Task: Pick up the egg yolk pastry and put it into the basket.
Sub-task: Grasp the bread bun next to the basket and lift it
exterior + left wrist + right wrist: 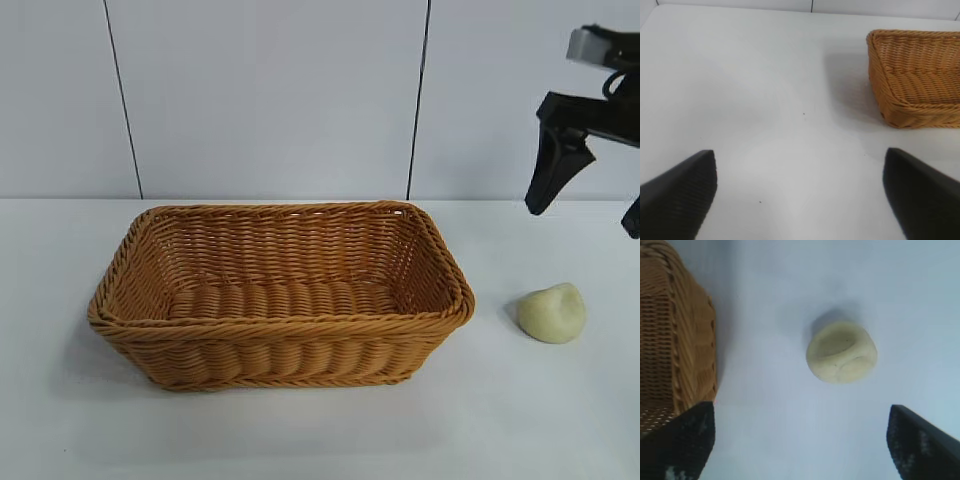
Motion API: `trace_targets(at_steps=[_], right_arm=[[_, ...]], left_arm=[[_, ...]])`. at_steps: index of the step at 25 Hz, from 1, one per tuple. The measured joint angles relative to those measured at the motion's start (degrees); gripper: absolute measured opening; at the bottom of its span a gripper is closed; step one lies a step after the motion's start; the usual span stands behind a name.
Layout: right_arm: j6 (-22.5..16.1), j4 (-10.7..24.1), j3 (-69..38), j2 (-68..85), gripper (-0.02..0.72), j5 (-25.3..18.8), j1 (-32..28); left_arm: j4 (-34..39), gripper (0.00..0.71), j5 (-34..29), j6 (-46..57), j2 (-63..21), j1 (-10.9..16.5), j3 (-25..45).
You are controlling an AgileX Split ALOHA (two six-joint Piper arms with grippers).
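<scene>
the basket (pixel 280 295) sits on the white table (pixel 300 430), the egg yolk pastry (pixel 552 313) just to its right. the right pincer (pixel 590 205) hangs above the pastry, spread wide.

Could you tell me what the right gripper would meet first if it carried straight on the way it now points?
Probably the pastry: it lies ahead between the open right gripper fingers, clear of the basket. Depth is unclear; it might meet bare table first.

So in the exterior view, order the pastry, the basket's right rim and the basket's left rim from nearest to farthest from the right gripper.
From the right gripper:
1. Pastry, below it on the table.
2. Basket right rim, mid-frame.
3. Basket left rim, far left.
</scene>
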State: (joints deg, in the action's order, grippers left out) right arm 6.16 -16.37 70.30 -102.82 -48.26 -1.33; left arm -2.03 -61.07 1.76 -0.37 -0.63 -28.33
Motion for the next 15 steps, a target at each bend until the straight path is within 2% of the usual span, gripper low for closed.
trace_targets(at_steps=[8, 15], right_arm=[[-1.35, 0.13, 0.05, -10.7, 0.642, 8.42, 0.0], [-1.9, 0.52, 0.11, -15.98, 0.622, 9.61, 0.0]], left_arm=[[0.0, 0.695, 0.0, -0.05, 0.0, 0.0, 0.0], [0.0, 0.695, 0.0, -0.05, 0.0, 0.0, 0.0]])
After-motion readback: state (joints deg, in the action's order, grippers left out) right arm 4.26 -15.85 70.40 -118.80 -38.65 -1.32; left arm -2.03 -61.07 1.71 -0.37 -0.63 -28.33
